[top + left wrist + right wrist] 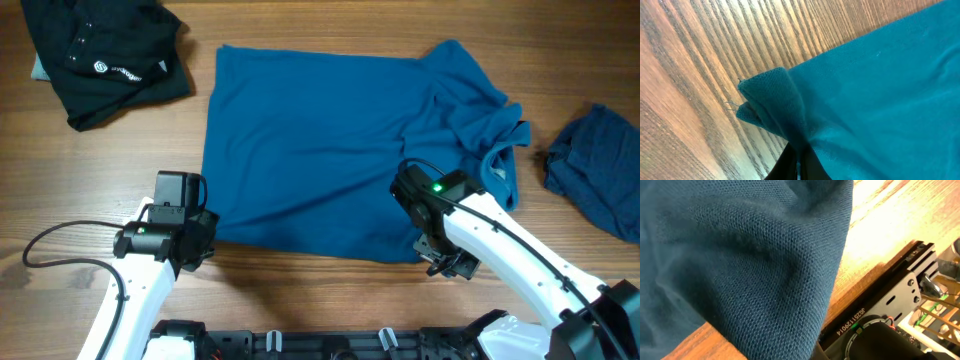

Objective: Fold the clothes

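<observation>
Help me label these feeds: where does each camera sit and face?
Overhead: above the table, facing straight down at the shirt; left arm and right arm show below.
Left wrist: on the left arm, facing the shirt's corner; its dark fingers show pinching it.
Right wrist: on the right arm, facing shirt fabric close up; no fingers show.
Shared: all see the shirt.

T-shirt [320, 150]: I record plain mid-blue leaning to teal, no print; its knit reads as a fine even mesh in my wrist views; second garment [600, 170]: darker, greyer blue, plain; third garment [105, 50]: black, small white logo [101, 68]; table [300, 300]: warm brown wood, dark straight grain; my arms [130, 295]: white, black at the wrists; green light [437, 186] on my right one.
</observation>
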Tool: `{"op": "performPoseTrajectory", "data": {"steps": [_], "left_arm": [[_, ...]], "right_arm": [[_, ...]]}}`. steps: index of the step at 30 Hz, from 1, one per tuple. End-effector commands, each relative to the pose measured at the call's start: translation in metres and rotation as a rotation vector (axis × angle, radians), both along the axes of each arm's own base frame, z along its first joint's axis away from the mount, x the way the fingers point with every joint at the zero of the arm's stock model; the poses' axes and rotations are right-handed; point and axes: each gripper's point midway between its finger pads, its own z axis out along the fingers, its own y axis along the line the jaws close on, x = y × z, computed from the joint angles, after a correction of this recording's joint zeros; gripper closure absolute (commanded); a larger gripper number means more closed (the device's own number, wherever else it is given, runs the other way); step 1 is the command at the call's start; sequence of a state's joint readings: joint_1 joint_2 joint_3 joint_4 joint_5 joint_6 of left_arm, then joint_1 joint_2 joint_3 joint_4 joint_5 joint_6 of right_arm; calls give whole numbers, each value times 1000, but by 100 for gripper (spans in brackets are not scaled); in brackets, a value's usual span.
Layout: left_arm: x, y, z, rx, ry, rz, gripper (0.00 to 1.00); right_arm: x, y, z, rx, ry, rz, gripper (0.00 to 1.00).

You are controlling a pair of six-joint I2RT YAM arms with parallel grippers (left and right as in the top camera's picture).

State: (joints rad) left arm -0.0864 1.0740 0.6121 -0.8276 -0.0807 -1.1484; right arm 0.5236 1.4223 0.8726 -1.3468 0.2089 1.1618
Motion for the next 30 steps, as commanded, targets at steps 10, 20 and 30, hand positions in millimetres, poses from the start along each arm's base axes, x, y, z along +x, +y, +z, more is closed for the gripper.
{"op": "performPoseTrajectory", "data": {"steps": [10,20,30], "left_arm": [[-7,6,12,32,10,-15,96],[7,17,41,100,-63,-11,96],[29,25,54,148,-165,20,96]], "right_arm": [[45,1,85,70,-351,6,96],[53,-37,89,-17,-379,-114,96],[75,-48,86,-9,-415,-108,96]]}}
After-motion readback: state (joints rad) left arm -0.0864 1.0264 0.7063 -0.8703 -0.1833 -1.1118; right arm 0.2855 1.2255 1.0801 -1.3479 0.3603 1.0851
